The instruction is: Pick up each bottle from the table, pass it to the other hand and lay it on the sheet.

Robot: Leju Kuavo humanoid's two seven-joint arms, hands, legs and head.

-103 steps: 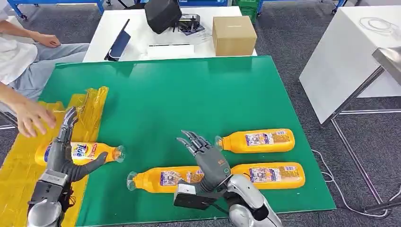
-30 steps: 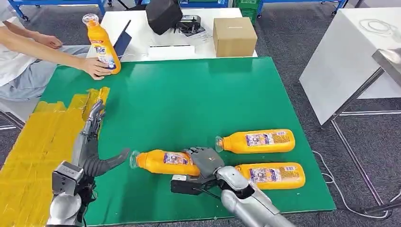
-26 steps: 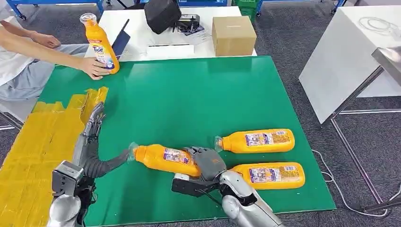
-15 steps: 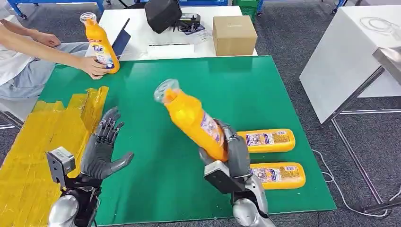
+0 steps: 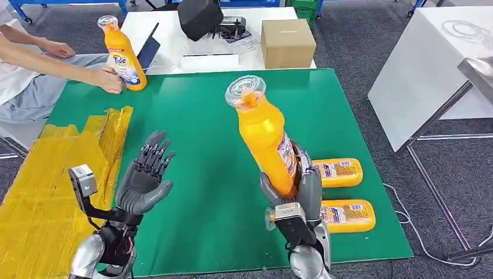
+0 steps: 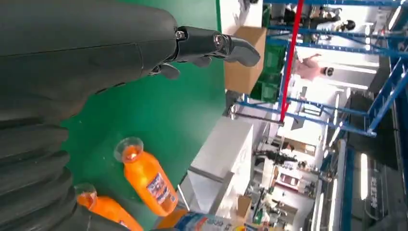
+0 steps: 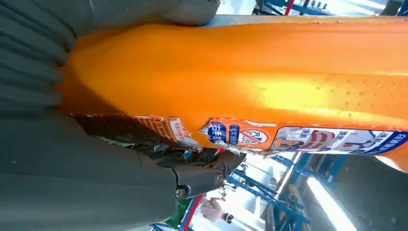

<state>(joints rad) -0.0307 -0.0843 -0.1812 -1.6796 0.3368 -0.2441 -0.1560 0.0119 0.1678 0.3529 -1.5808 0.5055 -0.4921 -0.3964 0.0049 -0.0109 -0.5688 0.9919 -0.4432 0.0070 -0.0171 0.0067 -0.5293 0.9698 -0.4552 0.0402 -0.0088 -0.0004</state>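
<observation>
While the orange detergent bottle (image 5: 267, 139) is being held upright above the green mat (image 5: 221, 110), gripped low on its body by the right hand (image 5: 293, 189), its clear cap (image 5: 245, 91) is being carried high and tilted slightly toward 11 o'clock. The left hand (image 5: 142, 180) is being held up at 9 o'clock of the bottle, well apart from it, palm up, fingers spread, holding nothing.

Risks, as judged: the bottle is being held near its base, so it is being left top-heavy and could tip or slip during the pass; if the right hand's grip is being loosened before the left has closed, a drop onto the mat is likely.

Two more bottles (image 5: 343, 192) are lying at 3 o'clock of the right hand and could be knocked. The yellow sheet (image 5: 40, 186) is lying at 9 o'clock, beyond the left hand.
</observation>
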